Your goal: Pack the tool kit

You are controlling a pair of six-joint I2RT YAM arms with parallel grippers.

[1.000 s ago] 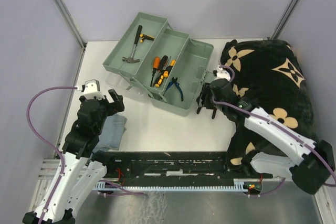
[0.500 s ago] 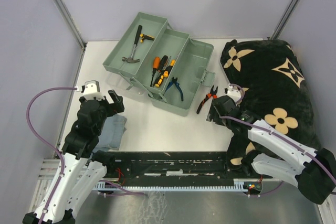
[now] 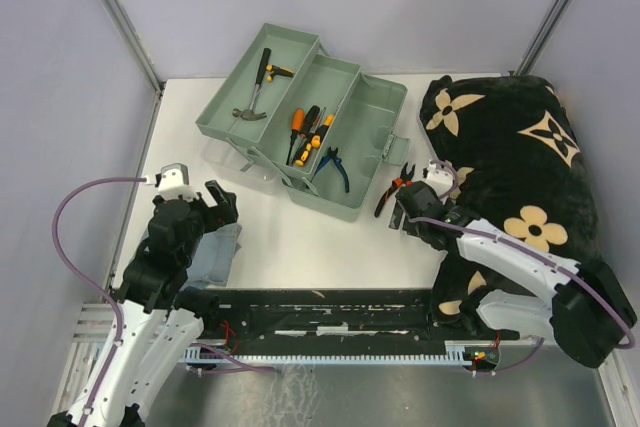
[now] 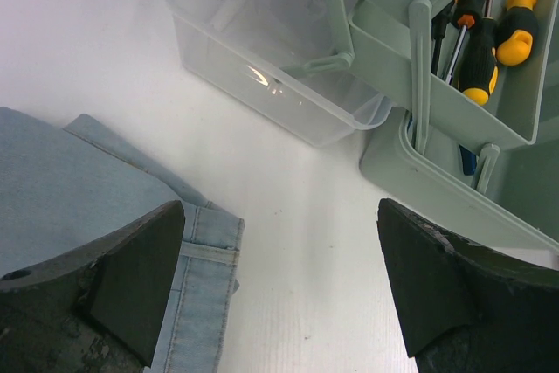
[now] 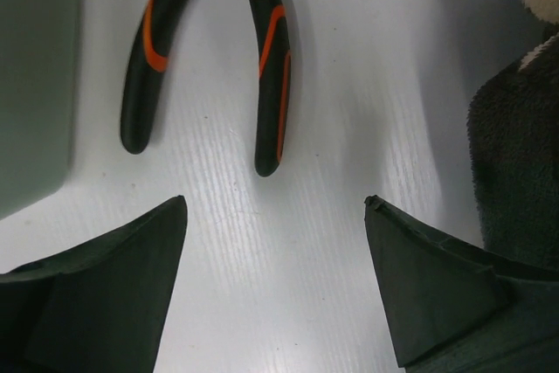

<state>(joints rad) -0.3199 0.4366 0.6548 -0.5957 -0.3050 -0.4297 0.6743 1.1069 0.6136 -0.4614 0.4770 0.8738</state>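
Note:
The pale grey-green toolbox point(image 3: 372, 142) stands open at the back centre, trays folded out. A small hammer point(image 3: 255, 87) lies in its left tray. Orange-black screwdrivers point(image 3: 305, 132) lie in the middle tray and blue-handled pliers in the deep right compartment. Orange-black pliers point(image 3: 393, 190) lie on the table by the box's right front corner; their handles point(image 5: 269, 67) show just ahead of my right gripper point(image 5: 275, 277), which is open, empty and low over the table point(image 3: 405, 215). My left gripper point(image 3: 220, 202) is open and empty, over the table point(image 4: 279, 286) beside the cloth. The translucent lid point(image 4: 271, 58) and screwdrivers point(image 4: 489, 37) lie ahead.
A folded grey-blue cloth point(image 3: 208, 252) lies front left, partly under my left finger point(image 4: 96, 207). A black blanket with beige flower marks point(image 3: 520, 167) fills the right side and borders the right wrist view point(image 5: 515, 137). The toolbox wall point(image 5: 35, 76) is left of the pliers.
My right gripper has drawn back toward me from over the orange-black pliers, which now lie uncovered on the table. My left arm has shifted slightly nearer.

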